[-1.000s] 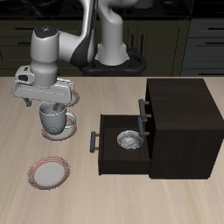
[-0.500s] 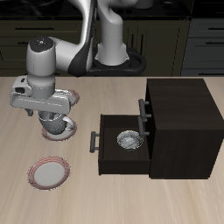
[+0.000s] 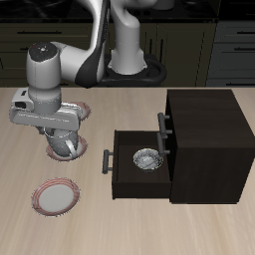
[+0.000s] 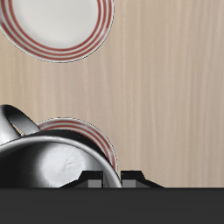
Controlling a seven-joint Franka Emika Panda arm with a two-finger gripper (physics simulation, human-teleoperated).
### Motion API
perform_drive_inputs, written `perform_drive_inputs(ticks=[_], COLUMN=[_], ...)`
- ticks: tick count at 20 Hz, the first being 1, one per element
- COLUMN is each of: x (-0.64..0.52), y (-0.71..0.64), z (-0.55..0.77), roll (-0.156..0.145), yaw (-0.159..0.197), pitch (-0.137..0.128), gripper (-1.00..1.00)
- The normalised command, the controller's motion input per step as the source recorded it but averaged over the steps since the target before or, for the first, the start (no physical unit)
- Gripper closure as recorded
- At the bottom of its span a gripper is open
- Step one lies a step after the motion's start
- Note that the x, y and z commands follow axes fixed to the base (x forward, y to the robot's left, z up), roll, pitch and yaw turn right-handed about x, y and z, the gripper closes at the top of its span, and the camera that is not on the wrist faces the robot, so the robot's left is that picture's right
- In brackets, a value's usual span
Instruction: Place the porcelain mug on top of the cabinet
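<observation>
The porcelain mug (image 3: 68, 146) is greyish-white and glossy. It stands on a pink-rimmed plate (image 3: 52, 151) on the table, away from the cabinet. My gripper (image 3: 67, 135) is low over the mug and its hand hides only the top of the mug. In the wrist view the mug (image 4: 51, 170) fills the area beside my gripper (image 4: 110, 179). The fingertips (image 4: 88, 178) have closed on the mug's rim, gripping it. The dark cabinet (image 3: 205, 125) has a bare flat top and its drawer (image 3: 137, 181) is pulled out.
A small grey bowl (image 3: 146, 159) lies in the open drawer. A second pink-rimmed plate (image 3: 57, 196) lies nearer the table's front edge and also shows in the wrist view (image 4: 58, 24). The drawer's bar handle (image 3: 106, 160) sticks out towards the mug.
My gripper has come down from above the mug to its rim. The mug has turned, its handle now more towards the front, and the plate under it has shifted slightly.
</observation>
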Motion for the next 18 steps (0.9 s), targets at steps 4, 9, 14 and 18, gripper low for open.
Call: perform_drive_inputs(ticks=[4, 9, 14, 18], x=[-0.03, -0.14, -0.13, -0.16], y=[0.17, 0.27, 0.13, 0.02], z=[0.21, 0.39, 0.42, 0.49], roll=[0.03, 0.034, 0.005, -0.015], yaw=[-0.015, -0.001, 0.015, -0.005], pitch=[-0.017, -0.034, -0.042, -0.047], gripper=[1.0, 1.0, 1.0, 1.0])
